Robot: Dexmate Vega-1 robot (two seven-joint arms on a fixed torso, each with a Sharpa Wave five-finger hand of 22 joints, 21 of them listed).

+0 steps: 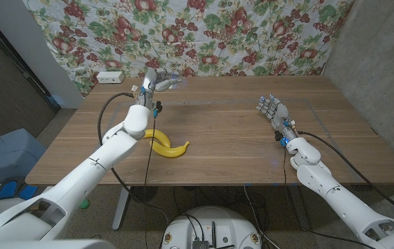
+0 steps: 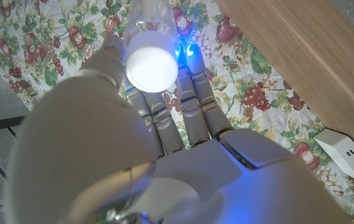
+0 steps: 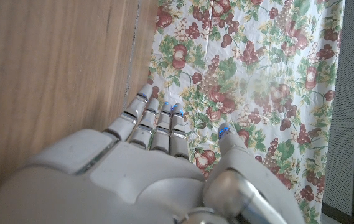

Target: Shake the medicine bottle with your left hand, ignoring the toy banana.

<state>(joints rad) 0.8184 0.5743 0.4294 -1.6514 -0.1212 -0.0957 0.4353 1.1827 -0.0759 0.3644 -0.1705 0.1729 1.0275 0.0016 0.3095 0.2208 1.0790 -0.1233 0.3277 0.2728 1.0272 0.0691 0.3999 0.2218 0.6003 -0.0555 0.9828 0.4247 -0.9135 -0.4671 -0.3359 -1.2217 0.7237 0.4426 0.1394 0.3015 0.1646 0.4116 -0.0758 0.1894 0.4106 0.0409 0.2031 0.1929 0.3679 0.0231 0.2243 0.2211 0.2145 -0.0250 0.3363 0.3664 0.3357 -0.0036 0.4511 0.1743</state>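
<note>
In the head view's upper left, the left hand (image 1: pixel 152 81) grasps the medicine bottle (image 1: pixel 172 83), lifted above the table (image 1: pixel 238 138). Shake it briskly, well above the banana (image 1: pixel 167 145). The right hand (image 1: pixel 274 111) waits at center right, fingers released.

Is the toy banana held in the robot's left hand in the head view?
No. The toy banana lies on the table, while the left hand holds the medicine bottle raised above it.

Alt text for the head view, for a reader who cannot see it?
The left robot hand holds a clear medicine bottle raised above the far side of a wooden table. A toy banana lies near the front edge, and the right robot hand is open, holding nothing.
</note>
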